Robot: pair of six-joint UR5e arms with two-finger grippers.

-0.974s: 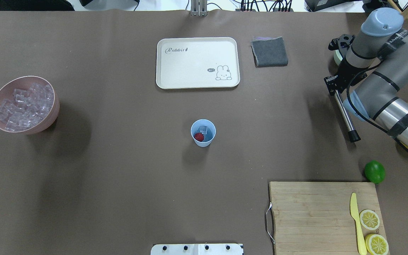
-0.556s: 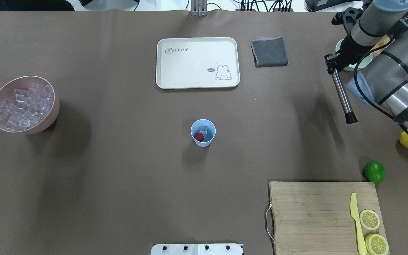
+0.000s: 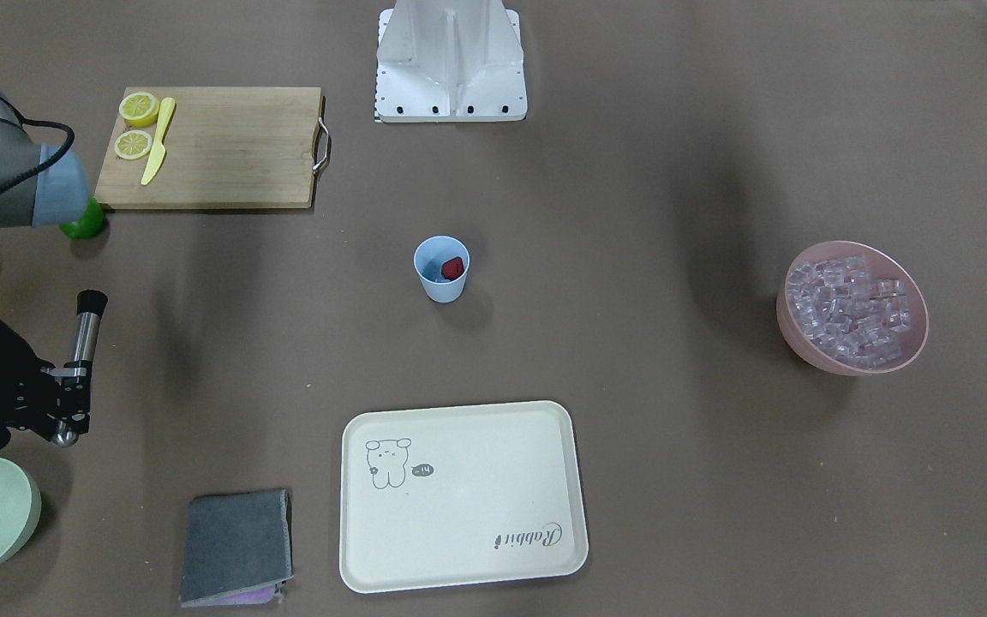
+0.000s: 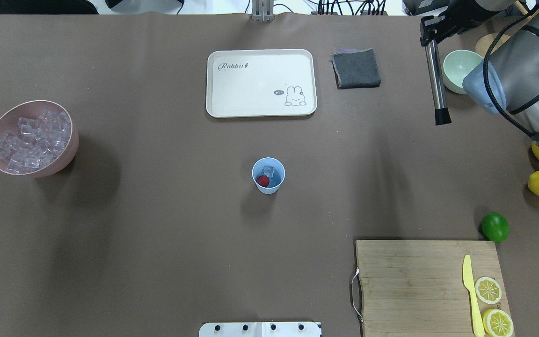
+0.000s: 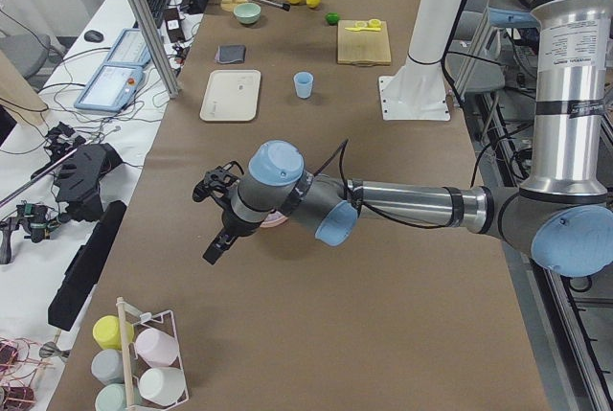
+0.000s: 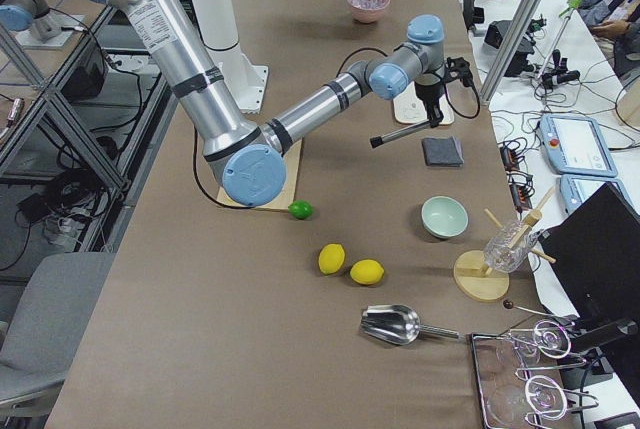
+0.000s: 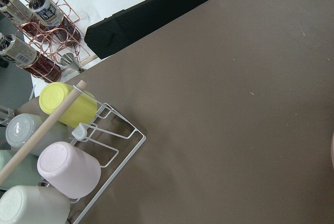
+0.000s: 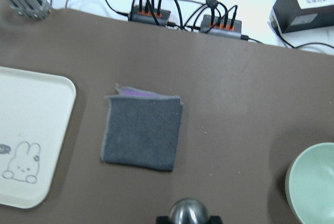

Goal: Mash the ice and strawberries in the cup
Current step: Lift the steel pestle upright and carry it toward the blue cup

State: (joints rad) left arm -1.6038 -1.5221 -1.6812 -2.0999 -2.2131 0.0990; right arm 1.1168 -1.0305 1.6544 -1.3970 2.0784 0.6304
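Right claw clamps the steel muddler near the surface's far right corner; the left claw is empty, but whether it is open or closed cannot be judged. Cup, mid-surface, holds strawberry and ice: centre the black tip above it first.

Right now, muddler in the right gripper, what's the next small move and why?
Probably swing the right gripper toward the cup, bringing the muddler tip over it: the strawberry and ice sit inside, apparently unmashed, and the muddler is far off by the green bowl.
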